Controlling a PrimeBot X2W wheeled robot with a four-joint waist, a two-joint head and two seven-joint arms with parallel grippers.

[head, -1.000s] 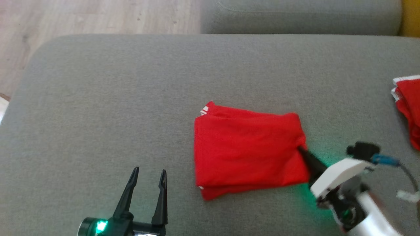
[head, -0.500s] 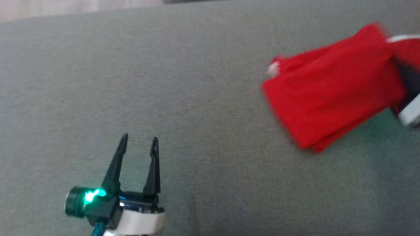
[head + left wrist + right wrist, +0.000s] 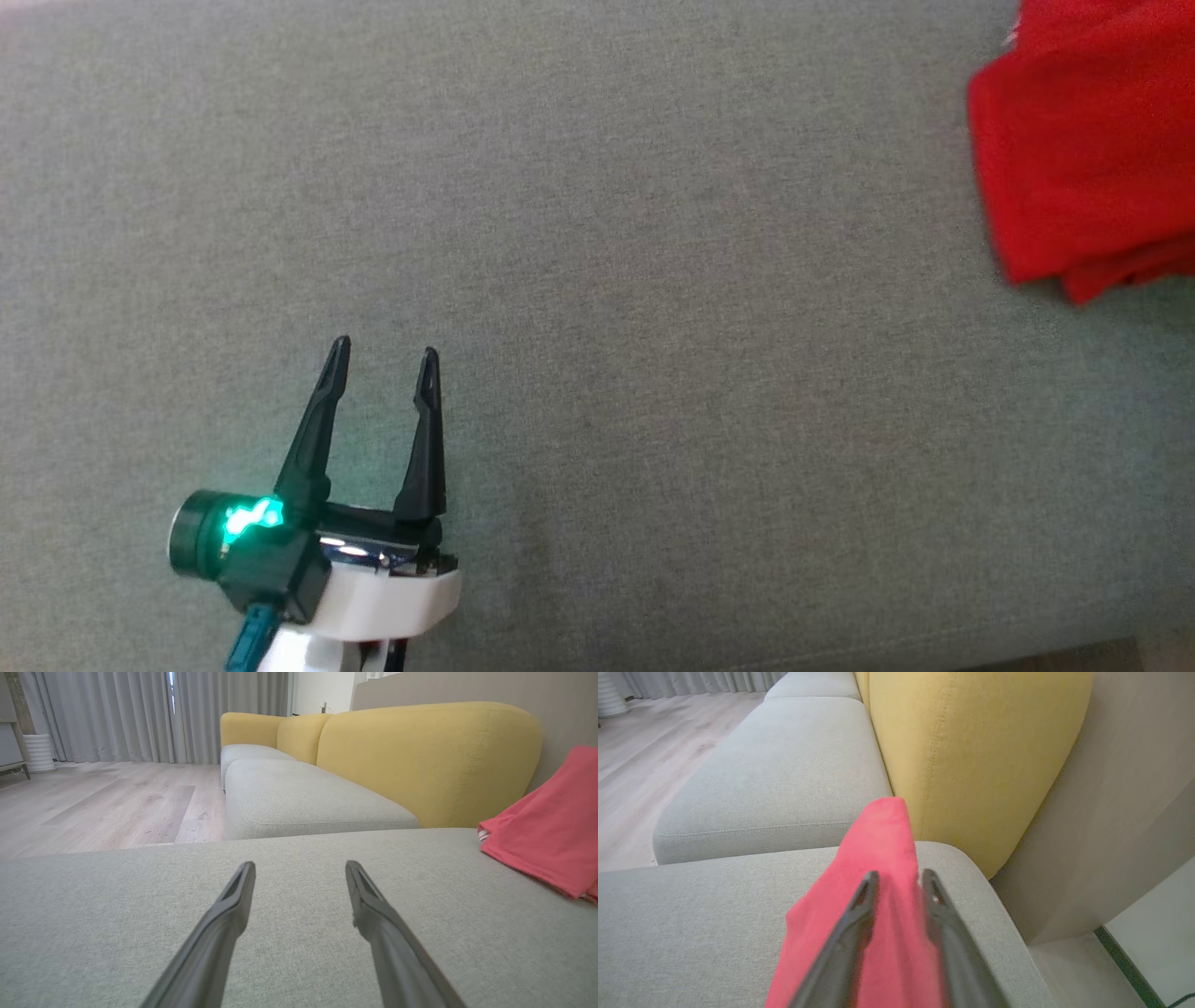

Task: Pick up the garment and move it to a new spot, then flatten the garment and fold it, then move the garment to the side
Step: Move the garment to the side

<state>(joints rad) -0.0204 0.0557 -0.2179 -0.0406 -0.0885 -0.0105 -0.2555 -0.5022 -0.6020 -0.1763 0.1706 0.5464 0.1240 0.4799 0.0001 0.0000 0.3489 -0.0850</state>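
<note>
At the lower left of the head view the left claw (image 3: 385, 347) hovers over the grey sofa cushion (image 3: 653, 280), its jaws wide and holding nothing. The middle of the frame is bare cushion. At the upper right lies the red garment (image 3: 1083, 159), folded, well apart from the left claw.

In the right wrist view the right claw (image 3: 899, 875) lies over the same red cloth near the cushion's rounded corner, with the yellow backrest (image 3: 971, 756) just behind it. Its jaws stand narrowly apart and red shows between them. Whether they pinch a fold or merely rest above it I cannot tell.

The step in hand looks like setting the folded garment down at the side. To do it well, the whole stack should rest flat on the cushion before the jaws widen fully. The claw should then draw back along the line of its own fingers, so the top layer is not dragged open. It should also keep clear of the cushion's corner, where the cloth could slide off.

The head view cuts the garment at its top and right edges, so its full outline and the neatness of the fold are unknown. The right fingers are blurred. The cloth rises toward the backrest, and what lifts it is hidden.
</note>
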